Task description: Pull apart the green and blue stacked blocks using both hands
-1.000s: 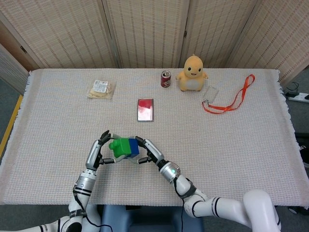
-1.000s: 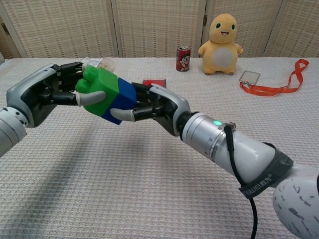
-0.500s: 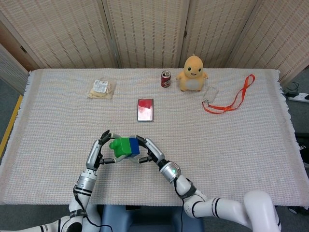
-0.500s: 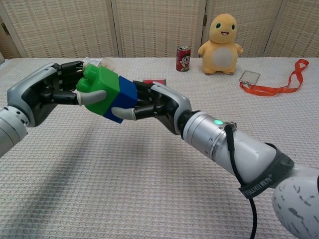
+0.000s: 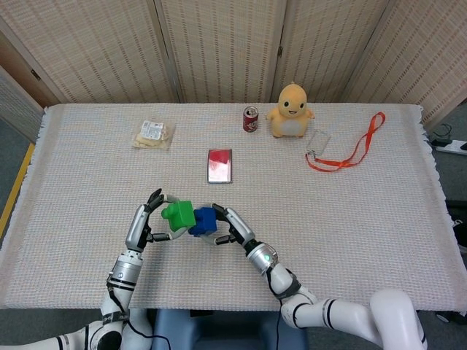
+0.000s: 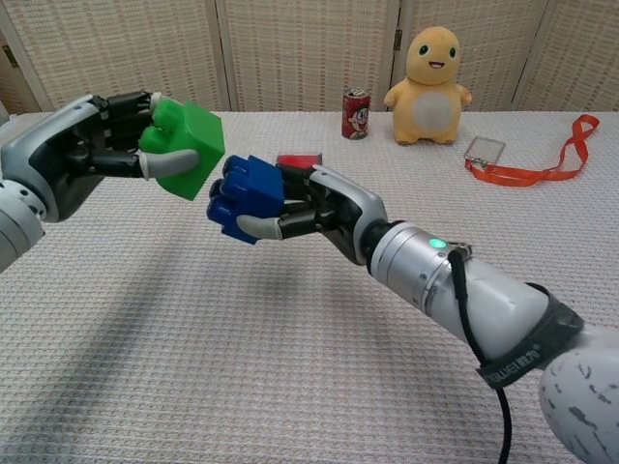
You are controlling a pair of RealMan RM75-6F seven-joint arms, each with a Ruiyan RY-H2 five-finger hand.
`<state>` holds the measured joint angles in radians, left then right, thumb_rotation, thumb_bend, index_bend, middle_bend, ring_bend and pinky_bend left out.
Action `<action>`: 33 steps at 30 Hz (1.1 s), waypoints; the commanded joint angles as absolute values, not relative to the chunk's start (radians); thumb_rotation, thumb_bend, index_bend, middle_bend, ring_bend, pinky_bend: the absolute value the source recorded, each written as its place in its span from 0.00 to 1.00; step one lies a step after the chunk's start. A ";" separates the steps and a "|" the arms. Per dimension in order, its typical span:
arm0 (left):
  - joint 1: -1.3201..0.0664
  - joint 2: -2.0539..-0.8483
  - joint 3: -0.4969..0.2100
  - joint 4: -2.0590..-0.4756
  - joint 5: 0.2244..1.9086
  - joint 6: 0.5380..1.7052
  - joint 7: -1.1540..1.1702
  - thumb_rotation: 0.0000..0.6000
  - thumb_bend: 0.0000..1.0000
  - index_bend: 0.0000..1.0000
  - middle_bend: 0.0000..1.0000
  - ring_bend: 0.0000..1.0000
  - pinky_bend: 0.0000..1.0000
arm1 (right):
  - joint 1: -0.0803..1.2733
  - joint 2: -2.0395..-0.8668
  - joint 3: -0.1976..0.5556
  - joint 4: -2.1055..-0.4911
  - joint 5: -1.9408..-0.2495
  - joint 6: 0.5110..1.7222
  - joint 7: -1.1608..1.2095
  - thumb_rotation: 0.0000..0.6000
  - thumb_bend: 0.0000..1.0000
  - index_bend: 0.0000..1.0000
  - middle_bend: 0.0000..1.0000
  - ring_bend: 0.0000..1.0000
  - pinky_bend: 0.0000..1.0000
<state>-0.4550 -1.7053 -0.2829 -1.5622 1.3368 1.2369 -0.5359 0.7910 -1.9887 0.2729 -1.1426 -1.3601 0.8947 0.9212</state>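
**Blocks now apart, one in each hand**

Half a second ago the green and blue blocks were still joined between the hands; now they are separated, with a small gap between them. The right hand [image 6: 308, 208] grips the blue block [image 6: 246, 197], its studs pointing toward the left hand. The left hand [image 6: 92, 155] grips the green block [image 6: 186, 147], which has lifted up and away to the left and sits tilted, its lower corner nearest the blue block. Both blocks are held in the air above the near middle of the desk [image 5: 350, 233].

Bare woven cloth lies around the hands on all sides. Farther back sit a red flat case [image 5: 220, 165] and a snack packet [image 5: 153, 134]; near the far edge stand a soda can [image 5: 250, 119], a yellow plush toy [image 5: 290, 111] and an orange lanyard [image 5: 350, 154] with its badge.
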 commanded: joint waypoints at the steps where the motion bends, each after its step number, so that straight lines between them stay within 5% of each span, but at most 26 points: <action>1: -0.457 -1.697 -0.292 -1.565 1.337 1.242 -0.538 1.00 0.40 0.56 0.87 0.33 0.00 | 0.786 -1.986 0.268 -1.140 -1.366 0.901 0.919 1.00 0.36 0.92 0.67 0.52 0.26; 9: -0.452 -1.658 -0.303 -1.561 1.345 1.264 -0.525 1.00 0.40 0.56 0.87 0.33 0.00 | 0.761 -1.930 0.262 -1.193 -1.404 0.972 0.843 1.00 0.36 0.92 0.67 0.52 0.26; 25: -0.432 -1.651 -0.215 -1.366 1.338 1.211 -0.506 1.00 0.40 0.56 0.87 0.33 0.00 | 0.694 -1.670 0.180 -1.432 -1.270 0.975 0.061 1.00 0.36 0.92 0.67 0.50 0.26; 33: -0.435 -1.701 -0.176 -1.254 1.334 1.153 -0.557 1.00 0.40 0.56 0.87 0.33 0.00 | 0.682 -1.632 0.155 -1.468 -1.169 0.955 -0.131 1.00 0.36 0.92 0.67 0.49 0.26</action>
<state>-0.4350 -1.6859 -0.1851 -1.2812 1.3390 1.1684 -0.5384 0.6905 -1.6477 0.1678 -1.4532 -1.1949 0.9592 -0.1002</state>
